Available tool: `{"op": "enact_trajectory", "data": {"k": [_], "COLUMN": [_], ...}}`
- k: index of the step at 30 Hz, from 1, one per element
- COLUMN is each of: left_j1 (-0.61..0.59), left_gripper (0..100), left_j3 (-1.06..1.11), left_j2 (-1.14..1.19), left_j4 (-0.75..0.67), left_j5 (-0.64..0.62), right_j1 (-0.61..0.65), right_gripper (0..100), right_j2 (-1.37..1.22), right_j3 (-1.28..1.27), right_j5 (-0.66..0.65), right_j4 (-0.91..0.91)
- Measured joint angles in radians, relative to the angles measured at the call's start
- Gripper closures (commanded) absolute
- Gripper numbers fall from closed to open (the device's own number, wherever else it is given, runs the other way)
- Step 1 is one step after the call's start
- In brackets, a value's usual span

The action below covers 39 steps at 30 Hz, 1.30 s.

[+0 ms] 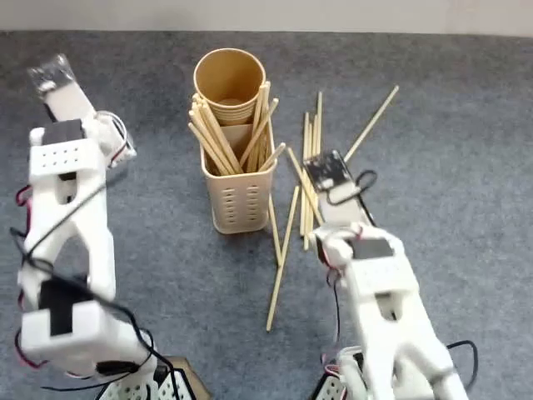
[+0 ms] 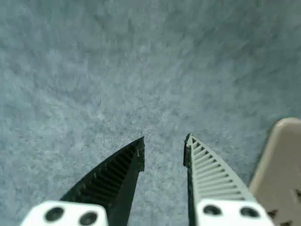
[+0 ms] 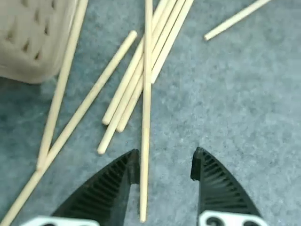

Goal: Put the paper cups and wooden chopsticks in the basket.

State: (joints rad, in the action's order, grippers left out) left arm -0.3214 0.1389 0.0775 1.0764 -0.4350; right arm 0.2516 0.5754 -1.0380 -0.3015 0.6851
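The work surface is a grey felt-like mat [image 1: 466,125] covering the whole table.

Right gripper [image 3: 165,155]: jaws partly open, nothing gripped. It hangs low over the mat on the side of the basket [image 1: 237,204] where the loose chopsticks lie. One single chopstick [image 3: 147,94] lies flat on the mat and runs into the gap between the jaws, close against one finger [image 3: 123,174]; whether it touches is not clear. A bundle of loose chopsticks [image 3: 136,84] lies just beyond the fingertips, between the gripper and the basket wall [image 3: 33,42]. Two long chopsticks [image 3: 63,80] cross next to that wall. One stray chopstick [image 3: 237,18] lies well apart, farther from the basket.

Left gripper [image 2: 164,141]: jaws partly open, nothing gripped. It hangs over bare mat on the opposite side of the basket, with a basket corner [image 2: 280,165] just beside its pale finger [image 2: 214,174].

The basket stands upright at the middle of the mat. Stacked paper cups [image 1: 229,79] sit in its far end. A sheaf of wooden chopsticks [image 1: 212,142] stands inside, leaning against the cups.
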Motion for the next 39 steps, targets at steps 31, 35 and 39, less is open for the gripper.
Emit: {"op": "enact_trajectory", "data": {"k": [31, 35, 39], "left_j1": [-0.06, -0.06, -0.06], "left_gripper": [84, 84, 84], "left_j3": [-0.002, -0.002, -0.002], "left_j2": [0.175, 0.175, 0.175], "left_j4": [-0.127, -0.14, -0.14], "left_j5": [0.0, 0.0, 0.0], "right_j1": [-0.041, 0.021, 0.037], "right_gripper": [99.5, 99.5, 99.5], "right_j2": [-0.365, -0.192, -0.155], "right_j3": [0.546, 0.562, 0.646], "right_j5": [0.149, 0.196, 0.288], "right_j4": [-0.043, -0.043, -0.072]}}
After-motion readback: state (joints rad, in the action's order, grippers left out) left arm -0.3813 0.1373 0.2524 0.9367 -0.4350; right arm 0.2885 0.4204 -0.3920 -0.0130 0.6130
